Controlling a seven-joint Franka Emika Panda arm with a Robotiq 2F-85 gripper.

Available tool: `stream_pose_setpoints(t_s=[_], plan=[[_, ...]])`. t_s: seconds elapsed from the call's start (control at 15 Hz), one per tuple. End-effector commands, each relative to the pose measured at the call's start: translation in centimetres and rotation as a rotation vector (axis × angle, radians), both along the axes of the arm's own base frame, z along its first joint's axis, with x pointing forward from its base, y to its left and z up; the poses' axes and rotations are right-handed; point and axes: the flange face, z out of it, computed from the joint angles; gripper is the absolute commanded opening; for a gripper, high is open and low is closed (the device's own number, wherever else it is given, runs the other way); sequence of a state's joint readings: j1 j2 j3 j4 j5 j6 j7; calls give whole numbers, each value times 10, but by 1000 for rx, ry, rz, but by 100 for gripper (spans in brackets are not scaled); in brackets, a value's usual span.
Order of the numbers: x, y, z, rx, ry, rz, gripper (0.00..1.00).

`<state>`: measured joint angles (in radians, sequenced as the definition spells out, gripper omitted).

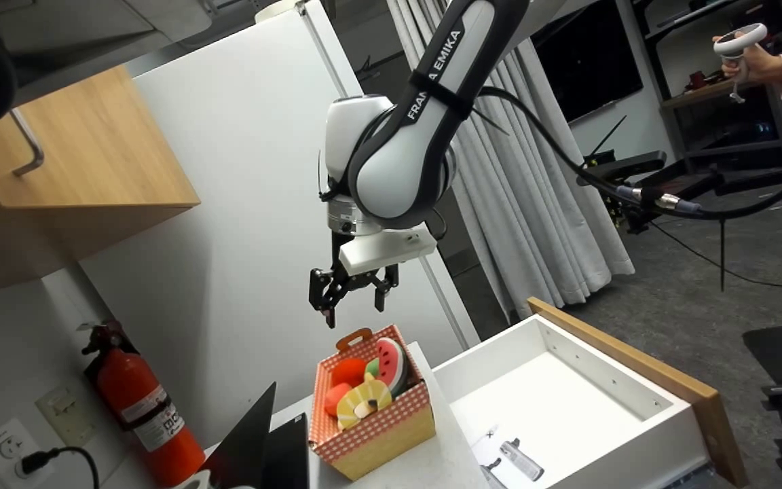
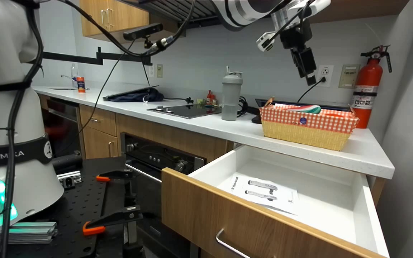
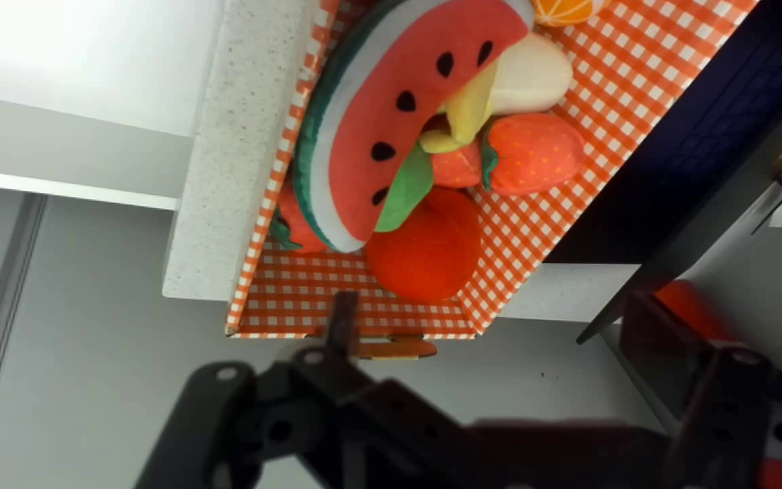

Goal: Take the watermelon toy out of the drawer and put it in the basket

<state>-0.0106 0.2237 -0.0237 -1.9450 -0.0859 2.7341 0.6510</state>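
Observation:
The watermelon toy (image 1: 391, 363) lies in the basket (image 1: 391, 435), on top of other toy fruits and against the drawer-side wall. Its red flesh and green rind show in the wrist view (image 3: 391, 122), and its rind shows over the basket rim in an exterior view (image 2: 310, 109). The basket (image 2: 303, 133) stands on the counter above the drawer. The drawer (image 2: 321, 197) is pulled open and holds a paper sheet (image 2: 269, 193) with printed pictures; it also shows in an exterior view (image 1: 561, 394). My gripper (image 1: 355, 312) is open and empty above the basket's handle end, touching nothing.
A dark laptop (image 1: 289, 441) is beside the basket. A red fire extinguisher (image 2: 366, 93) stands at the wall by the counter end. A shaker bottle (image 2: 231, 95) is further along the counter. A wooden cabinet (image 1: 85, 149) hangs overhead. A tall white panel (image 1: 255, 224) stands behind the gripper.

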Motion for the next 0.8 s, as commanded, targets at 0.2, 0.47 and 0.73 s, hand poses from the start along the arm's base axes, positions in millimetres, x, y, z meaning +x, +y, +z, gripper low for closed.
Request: stream_pose_setpoints(t_s=[0.2, 0.47, 0.73], plan=[[8, 2, 6, -10, 40, -17, 100], [-4, -18, -7, -9, 49, -20, 100], [-6, -26, -10, -12, 55, -28, 100]])
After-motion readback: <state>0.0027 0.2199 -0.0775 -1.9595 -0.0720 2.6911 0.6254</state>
